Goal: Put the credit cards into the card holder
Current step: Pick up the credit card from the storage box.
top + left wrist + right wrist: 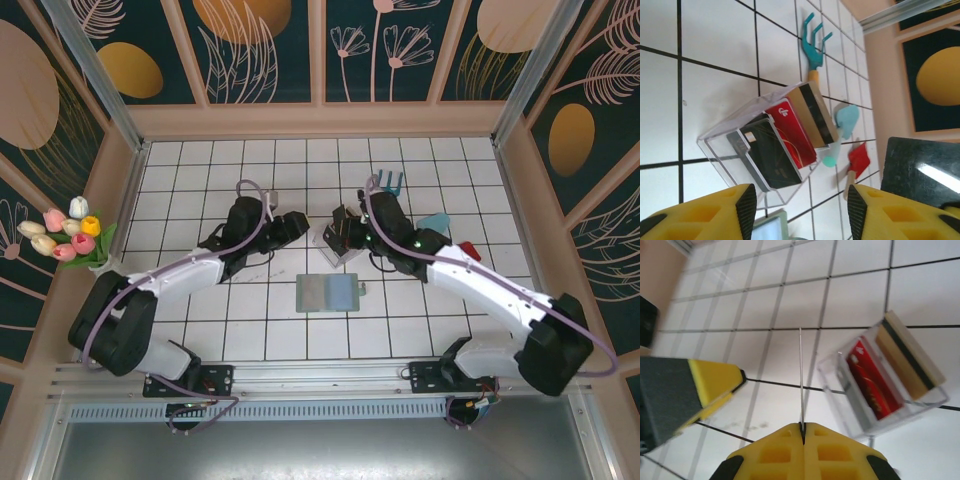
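Note:
A clear plastic tray (720, 142) holds a black credit card (767, 157), a red one (792, 132) and a tan one with a black stripe (815, 115), all leaning on edge. My left gripper (802, 210) hangs open just short of the tray, nothing between its fingers. My right gripper (802, 427) is shut on a thin card (801, 375) seen edge-on, to the left of the tray (840, 385). The card holder (328, 292) lies open and flat on the tiles in front of both grippers, a corner of it (771, 227) showing under the left gripper.
A teal toy rake (390, 180), a teal scoop (432, 222) and a red toy shovel (470, 250) lie behind and right of the tray. A bunch of tulips (65, 235) stands at the left wall. Walls fence the tiled floor on three sides.

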### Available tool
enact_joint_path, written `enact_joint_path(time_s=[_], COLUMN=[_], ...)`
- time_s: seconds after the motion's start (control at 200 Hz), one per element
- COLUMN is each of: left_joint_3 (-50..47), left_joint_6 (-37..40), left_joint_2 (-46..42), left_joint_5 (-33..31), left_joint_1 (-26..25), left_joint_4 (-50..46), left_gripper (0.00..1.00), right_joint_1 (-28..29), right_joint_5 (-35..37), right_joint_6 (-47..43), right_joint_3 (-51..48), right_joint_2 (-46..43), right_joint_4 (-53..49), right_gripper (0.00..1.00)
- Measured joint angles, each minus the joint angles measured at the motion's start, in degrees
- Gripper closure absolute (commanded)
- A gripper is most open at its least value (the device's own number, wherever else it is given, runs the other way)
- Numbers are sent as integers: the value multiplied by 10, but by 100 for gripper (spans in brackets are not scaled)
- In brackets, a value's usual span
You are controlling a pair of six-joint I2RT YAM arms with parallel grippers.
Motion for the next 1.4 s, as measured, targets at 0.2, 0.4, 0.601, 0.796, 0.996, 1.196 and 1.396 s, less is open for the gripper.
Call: enact_joint_path(time_s=[0.2,0.4,0.601,0.796,0.996,1.196,1.396], left_joint_3=[-63,-69,-68,-66,-61,-56,-40], left_joint_6=[-67,-113,-139,-167,-173,-172,-158], left_joint_2=[-27,-27,-11,15,15,15,15], left_joint_5=[62,129,167,193,203,216,231], left_joint_1=[0,0,-1,-5,-6,-7,-7], left_joint_4=[114,219,273,315,327,314,259], left_gripper=[36,34,44,75,100,100,100], right_joint_1=[-24,-44,-53,-66,-87,-110,-137], right_joint_5=[-83,-160,-208,-240,-268,-314,-370], right_joint_6=[83,159,203,229,237,217,185], right_joint_3=[-75,-118,-128,-140,-141,-140,-136], right_joint_2=[-49,-71,-72,-71,-62,-50,-46], right_joint_4=[100,184,239,272,270,247,230], right_gripper=[100,100,100,99,88,83,100])
